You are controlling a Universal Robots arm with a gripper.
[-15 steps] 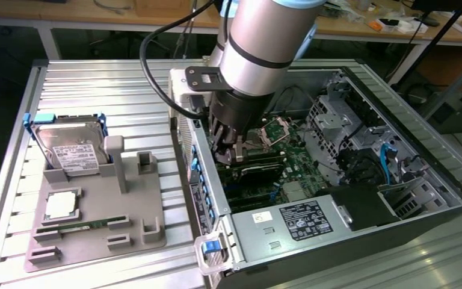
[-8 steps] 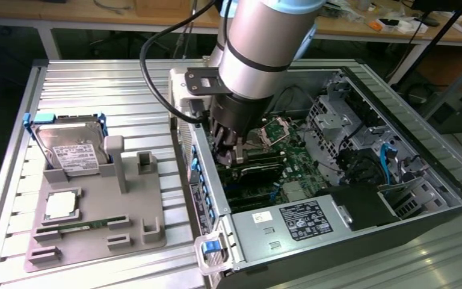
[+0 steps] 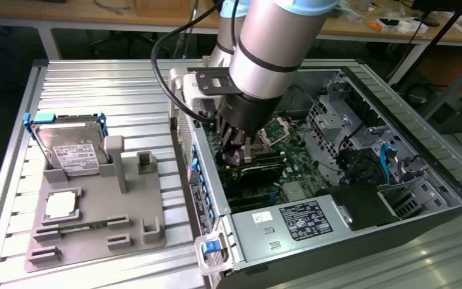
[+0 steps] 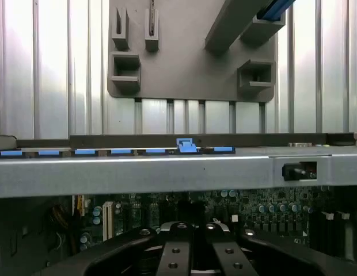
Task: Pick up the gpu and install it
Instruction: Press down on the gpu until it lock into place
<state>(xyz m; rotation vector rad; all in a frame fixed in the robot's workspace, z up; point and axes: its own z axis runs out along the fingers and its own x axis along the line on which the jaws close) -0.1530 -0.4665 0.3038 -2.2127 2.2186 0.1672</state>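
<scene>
The gripper (image 3: pixel 237 158) is down inside the open case (image 3: pixel 423 156), its fingers (image 4: pixel 177 260) drawn fully together over the motherboard (image 3: pixel 295 162). Just under it lies the gpu (image 3: pixel 251 173), a thin dark card standing on edge across the green board near the case's rear wall; whether the fingers actually pinch the card cannot be told. On the exterior view's left, a grey tray (image 3: pixel 94 235) on the table (image 3: pixel 94 84) holds a hard drive (image 3: pixel 74 153) and a RAM stick (image 3: pixel 74 228).
</scene>
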